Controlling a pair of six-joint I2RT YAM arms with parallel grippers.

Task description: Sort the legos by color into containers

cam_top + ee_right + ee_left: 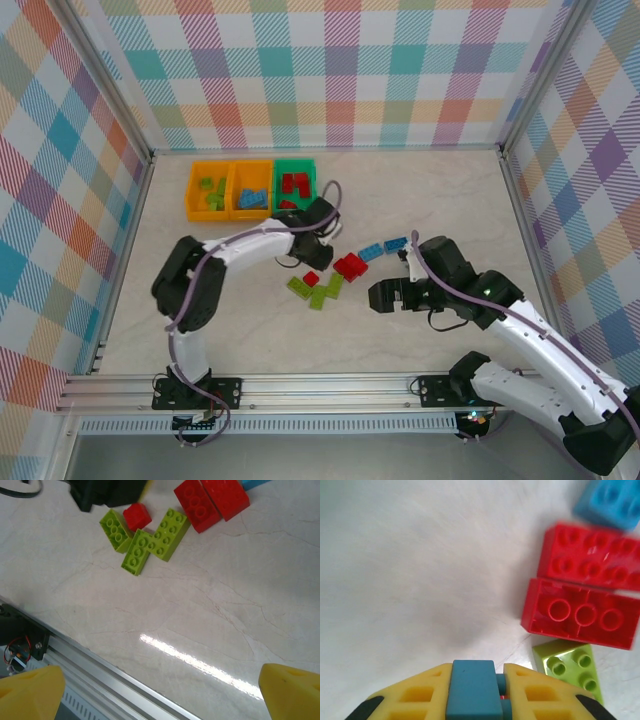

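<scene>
On the far side of the loose legos [322,290], the left gripper [473,674] has its jaws clamped on a light-blue lego [472,695], with the middle orange bin [251,163] of blue ones lying close to its far left; the right gripper [160,692], jaws wide apart, sits farther off.

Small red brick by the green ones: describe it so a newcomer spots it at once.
On the table, before the row of bins, lies a loose pile of bricks. At its left end sit lime green bricks, the small red brick close against their far side. It is the lone red among green, far smaller than the two big red bricks to its right.
</scene>
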